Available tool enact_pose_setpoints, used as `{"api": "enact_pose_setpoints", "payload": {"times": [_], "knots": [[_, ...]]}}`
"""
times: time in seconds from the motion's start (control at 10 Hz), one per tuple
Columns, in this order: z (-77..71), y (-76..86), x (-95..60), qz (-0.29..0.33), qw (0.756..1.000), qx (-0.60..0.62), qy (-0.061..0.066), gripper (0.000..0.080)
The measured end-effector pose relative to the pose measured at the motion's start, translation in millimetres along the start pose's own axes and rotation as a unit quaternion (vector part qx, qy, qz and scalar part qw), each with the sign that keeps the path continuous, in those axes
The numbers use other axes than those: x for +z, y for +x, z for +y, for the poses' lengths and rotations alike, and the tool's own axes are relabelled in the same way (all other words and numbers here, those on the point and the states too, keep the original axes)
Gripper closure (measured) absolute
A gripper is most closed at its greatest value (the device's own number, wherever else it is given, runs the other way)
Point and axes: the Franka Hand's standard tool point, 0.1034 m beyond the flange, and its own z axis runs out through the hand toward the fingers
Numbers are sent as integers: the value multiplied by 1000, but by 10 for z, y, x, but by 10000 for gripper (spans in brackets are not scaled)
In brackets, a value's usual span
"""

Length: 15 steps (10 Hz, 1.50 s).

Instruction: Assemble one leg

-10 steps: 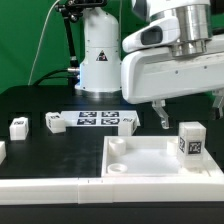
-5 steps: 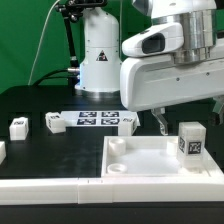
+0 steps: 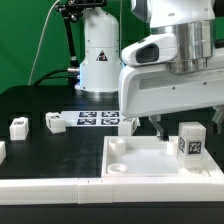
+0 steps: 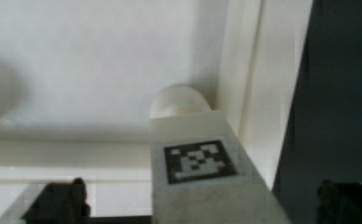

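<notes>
A leg [image 3: 190, 141], a small white block with a black-and-white tag, stands upright on the large white tray [image 3: 140, 165] near its front right corner. My gripper [image 3: 189, 122] is open and hangs just above the leg, one finger on each side. In the wrist view the leg [image 4: 199, 165] rises between the two dark fingertips [image 4: 57, 202], touching neither, with the gripper [image 4: 203, 205] centred on it. Two more legs [image 3: 18, 127] [image 3: 53, 121] stand on the black table at the exterior view's left.
The marker board [image 3: 92, 120] lies on the table behind the tray. The robot base [image 3: 98, 55] stands at the back. Another white part shows at the left edge [image 3: 2, 151]. A white rail [image 3: 50, 187] runs along the front. In the wrist view the tray wall [image 4: 249, 70] borders dark table.
The arm's body has shifted toward the exterior view's left and a little lower over the tray. The leg has not moved.
</notes>
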Motion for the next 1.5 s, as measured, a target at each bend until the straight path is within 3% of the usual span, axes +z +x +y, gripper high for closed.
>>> {"api": "enact_pose_setpoints", "payload": {"times": [0.3, 0.4, 0.5, 0.6, 1.0, 1.3, 1.5], "knots": [[18, 7, 0, 1, 1000, -6, 0, 173], [18, 6, 1, 1, 1000, -6, 0, 346], [18, 6, 1, 1, 1000, -5, 0, 346], [18, 6, 1, 1, 1000, -6, 0, 509], [2, 5, 7, 2, 1000, 24, 1, 508], [-20, 28, 15, 3, 981, 196, -3, 508], [15, 21, -11, -14, 956, 294, 0, 507]]}}
